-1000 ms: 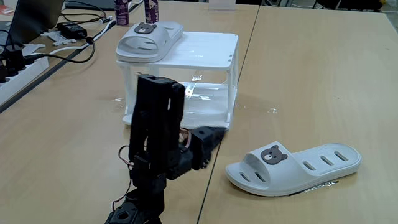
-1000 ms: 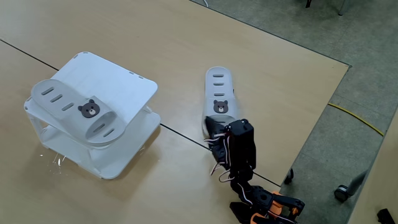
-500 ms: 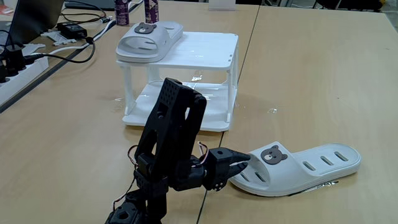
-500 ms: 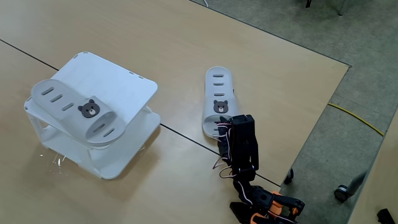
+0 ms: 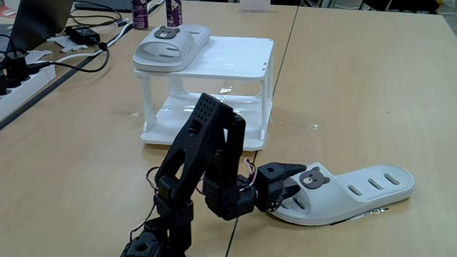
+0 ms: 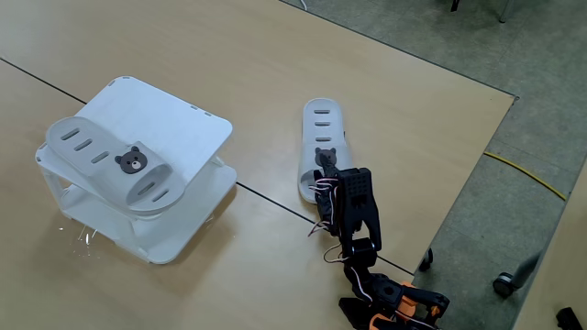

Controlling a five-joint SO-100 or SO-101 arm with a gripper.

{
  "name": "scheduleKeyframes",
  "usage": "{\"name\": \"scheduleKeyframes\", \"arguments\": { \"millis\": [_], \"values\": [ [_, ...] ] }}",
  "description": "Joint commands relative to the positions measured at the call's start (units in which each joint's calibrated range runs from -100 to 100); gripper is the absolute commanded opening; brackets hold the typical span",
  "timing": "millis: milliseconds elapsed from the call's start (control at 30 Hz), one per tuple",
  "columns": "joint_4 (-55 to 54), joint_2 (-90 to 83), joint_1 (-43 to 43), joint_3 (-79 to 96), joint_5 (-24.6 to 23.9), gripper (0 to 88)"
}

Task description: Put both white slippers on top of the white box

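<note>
- One white slipper (image 5: 341, 191) (image 6: 322, 147) lies flat on the bench (image 5: 357, 86) (image 6: 275, 55), bear badge up, well apart from the white box (image 5: 214, 61) (image 6: 174, 119).
- The other slipper (image 5: 170, 44) (image 6: 105, 165) rests on the box's top, by one edge.
- The black arm (image 5: 207, 164) (image 6: 353, 206) folds low, its end effector (image 5: 291, 182) (image 6: 321, 174) at the lying slipper's strap; it is part open.
</note>
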Motion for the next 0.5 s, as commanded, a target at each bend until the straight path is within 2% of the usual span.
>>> {"name": "scheduleKeyframes", "arguments": {
  "millis": [0, 167, 400, 467],
  "values": [
    [-0.4, 2.4, 1.7, -9.6, 0.4, 20.8],
    [-0.4, 6.5, 3.3, -16.5, 0.4, 20.8],
    [-0.2, 6.7, 2.8, -16.8, 0.4, 20.0],
    [0.5, 6.5, 2.8, -16.8, 0.4, 15.4]
  ]
}}
